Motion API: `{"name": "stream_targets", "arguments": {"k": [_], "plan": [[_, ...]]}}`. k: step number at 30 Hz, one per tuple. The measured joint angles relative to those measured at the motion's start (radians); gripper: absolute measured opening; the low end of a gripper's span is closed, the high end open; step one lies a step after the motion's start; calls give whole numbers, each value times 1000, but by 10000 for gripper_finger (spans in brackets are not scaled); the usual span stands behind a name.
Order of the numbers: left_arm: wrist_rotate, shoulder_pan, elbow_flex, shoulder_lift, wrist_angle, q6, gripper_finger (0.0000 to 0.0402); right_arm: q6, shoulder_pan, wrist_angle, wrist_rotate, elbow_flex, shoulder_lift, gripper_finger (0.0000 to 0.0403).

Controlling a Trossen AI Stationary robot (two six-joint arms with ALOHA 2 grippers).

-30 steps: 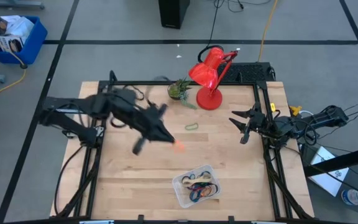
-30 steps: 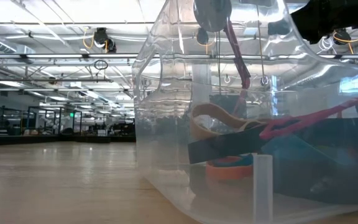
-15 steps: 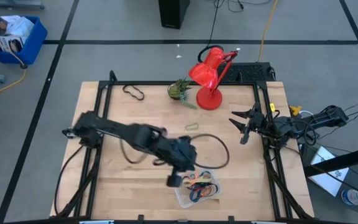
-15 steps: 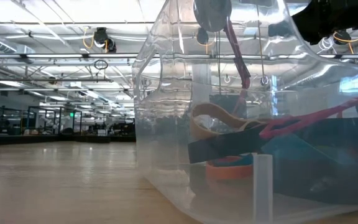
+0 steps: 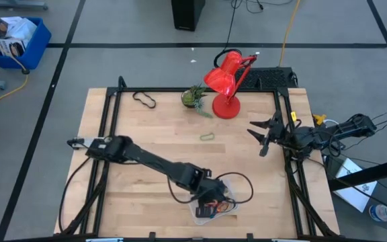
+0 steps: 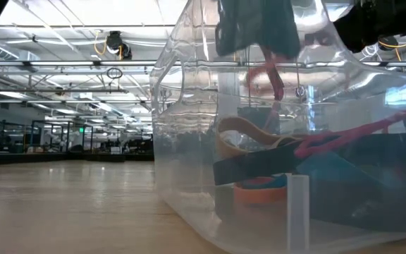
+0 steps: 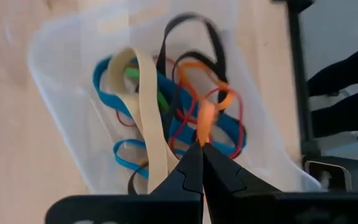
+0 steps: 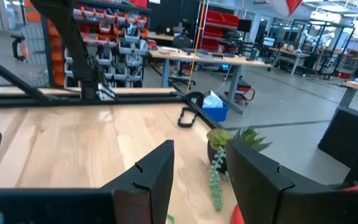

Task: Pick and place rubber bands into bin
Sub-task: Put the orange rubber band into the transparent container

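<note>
High view: the left arm stretches in a long diagonal across the wooden counter (image 5: 133,195), its wrist bent down so the left gripper (image 5: 210,205) hangs right over the bin (image 5: 197,214), which sits near the counter's front edge. Seen from the left wrist, the two dark fingers (image 7: 191,176) are pressed together to a point, and an orange rubber band (image 7: 205,118) is pinched at their tips, standing up from them above the heap. Below it the rubber bands (image 7: 166,106) lie tangled in the clear bin (image 7: 61,50): blue, red, black, a bit of green, and a broad tan one that runs from the pile down alongside the fingers.

The right arm waits at the counter's right edge, well apart from the bin, with the right gripper (image 5: 261,138) pointed inward; its fingers (image 8: 160,171) stand spread apart with nothing between them.

Much is hard to make out. From above, the left wrist covers most of the bin, so only a corner of it and a scrap of colour show beside the gripper. From the low camera the bin's clear wall (image 6: 189,141) fills the right of the picture, and the left gripper is only a dark, smeared shape (image 6: 252,25) at its top with a reddish streak under it; I cannot tell its fingers there.

One green band (image 5: 207,136) lies loose on the counter, well behind the bin, toward the red lamp (image 5: 226,84) and the small plant (image 5: 195,96). A black loop (image 5: 144,99) lies near the far left corner.
</note>
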Motion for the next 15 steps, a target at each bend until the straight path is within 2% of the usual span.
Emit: {"name": "stream_targets", "arguments": {"k": [5, 15], "plan": [[-8, -4, 0, 50, 4, -52, 1, 35, 0, -43, 0, 0, 1, 144], [-12, 8, 0, 92, 5, -58, 2, 50, 0, -60, 0, 0, 0, 144]]}}
